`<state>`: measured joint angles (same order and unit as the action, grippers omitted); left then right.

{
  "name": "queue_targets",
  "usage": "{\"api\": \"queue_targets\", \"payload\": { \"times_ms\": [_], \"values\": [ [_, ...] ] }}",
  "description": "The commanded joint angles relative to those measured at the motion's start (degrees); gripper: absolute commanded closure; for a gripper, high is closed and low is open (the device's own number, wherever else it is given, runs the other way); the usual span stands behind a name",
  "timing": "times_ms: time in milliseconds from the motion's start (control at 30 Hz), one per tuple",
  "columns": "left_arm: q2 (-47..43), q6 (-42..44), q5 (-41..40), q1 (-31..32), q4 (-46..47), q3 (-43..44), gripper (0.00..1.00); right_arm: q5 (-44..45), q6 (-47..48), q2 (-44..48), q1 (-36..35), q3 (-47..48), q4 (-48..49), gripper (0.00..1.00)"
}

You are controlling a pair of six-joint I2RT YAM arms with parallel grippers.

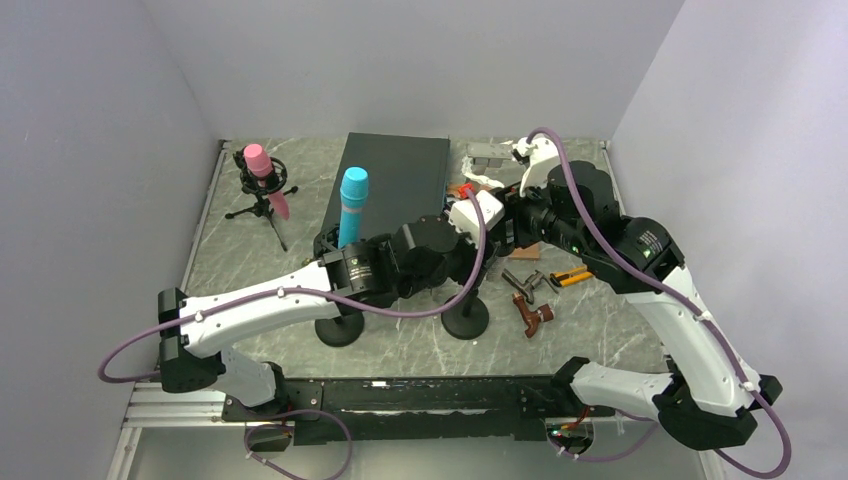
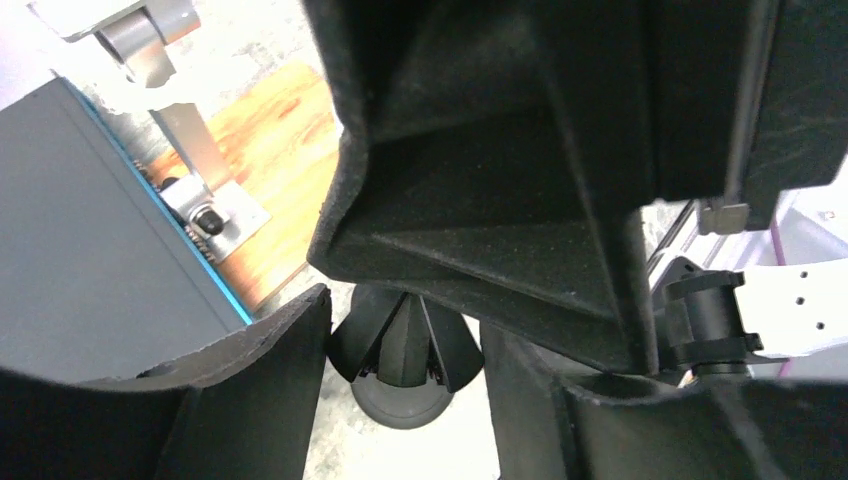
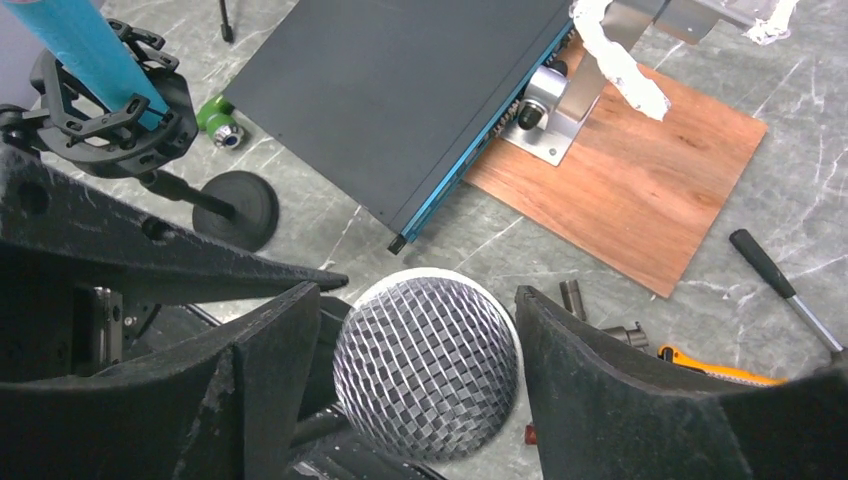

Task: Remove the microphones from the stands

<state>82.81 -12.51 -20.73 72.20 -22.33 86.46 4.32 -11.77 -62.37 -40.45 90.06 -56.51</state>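
The microphone (image 3: 427,365) is seen near the middle of the table (image 1: 600,310), its mesh head framed between the jaws of the right gripper (image 3: 418,293). The jaws lie close against either side of the head, but whether it is pinched cannot be told. The jaws of the left gripper (image 2: 405,320) are held apart above the round base of the stand (image 1: 465,318).

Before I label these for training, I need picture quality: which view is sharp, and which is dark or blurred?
Top external: evenly lit and sharp, the blue microphone clear. Left wrist: mostly blocked by dark, near, unfocused black shapes; the stand base, grey box, wooden board and metal bracket still read. Right wrist: crisp on the mesh microphone head, no glare.
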Motion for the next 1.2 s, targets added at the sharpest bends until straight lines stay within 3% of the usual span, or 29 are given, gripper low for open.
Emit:
{"api": "queue_targets", "payload": {
  "times_ms": [0,100,233,300,467,633,767,1000,1167],
  "values": [
    [1.5,1.0,2.9,-0.7,3.1,0.8,0.46,-0.4,0.1,1.2,-0.8,0.3,2.1,0.28],
    [1.2,0.5,4.0,-0.7,3.1,-0.2,0.66,-0.3,0.4,1.2,-1.0,-0.1,2.4,0.33],
    [0.6,-0.6,4.9,-0.7,2.3,-1.6,0.76,0.4,0.9,1.4,-1.3,-0.8,2.6,0.39],
    [0.2,-0.9,4.8,-0.7,1.8,-1.9,0.99,1.1,1.0,1.7,-1.5,-1.0,2.6,0.4],
    [-0.9,-0.5,5.5,-0.7,2.3,-2.8,1.0,2.6,1.1,2.8,-1.6,-1.9,2.9,0.45],
    [-1.3,-0.6,6.0,-0.7,2.1,-3.4,1.0,2.8,0.4,3.1,-1.6,-2.6,3.3,0.81],
    [-1.8,-0.5,6.4,-0.7,2.0,-4.1,1.0,4.2,-0.2,3.3,-1.6,-2.0,3.5,1.0],
    [-2.6,-1.1,6.8,-0.7,1.9,-5.4,1.0,6.9,-2.8,1.1,-1.6,7.4,2.3,1.0],
    [-2.6,-1.1,7.3,-0.7,1.2,-5.4,1.0,13.7,-5.8,-2.2,-1.6,15.7,0.1,1.0]
  ]
}}
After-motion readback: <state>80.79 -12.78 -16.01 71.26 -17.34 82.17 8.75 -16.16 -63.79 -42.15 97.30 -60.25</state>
